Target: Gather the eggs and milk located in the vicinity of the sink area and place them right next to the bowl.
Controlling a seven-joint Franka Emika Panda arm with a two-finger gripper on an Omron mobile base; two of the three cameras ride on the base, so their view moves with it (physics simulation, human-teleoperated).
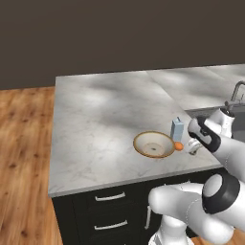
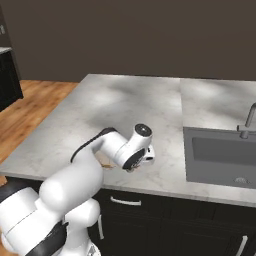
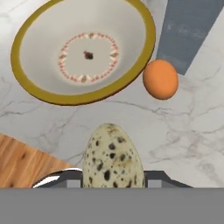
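The far wall (image 1: 119,33) is a plain, flat dark brown surface spanning the full width of the room. The floor (image 1: 24,167) is laid in warm orange-brown wood planks, visible to the left of the counter and running back to the wall. The countertop (image 1: 95,124) is light grey marble with darker veining and carries soft mottled shadows across its far half. A seam (image 2: 180,125) divides it into two slabs. The cabinets (image 1: 95,210) below the near edge are black, with drawer fronts fitted with curved silver handles (image 1: 110,196). A second dark cabinet (image 2: 9,80) stands at the far left under a pale top.
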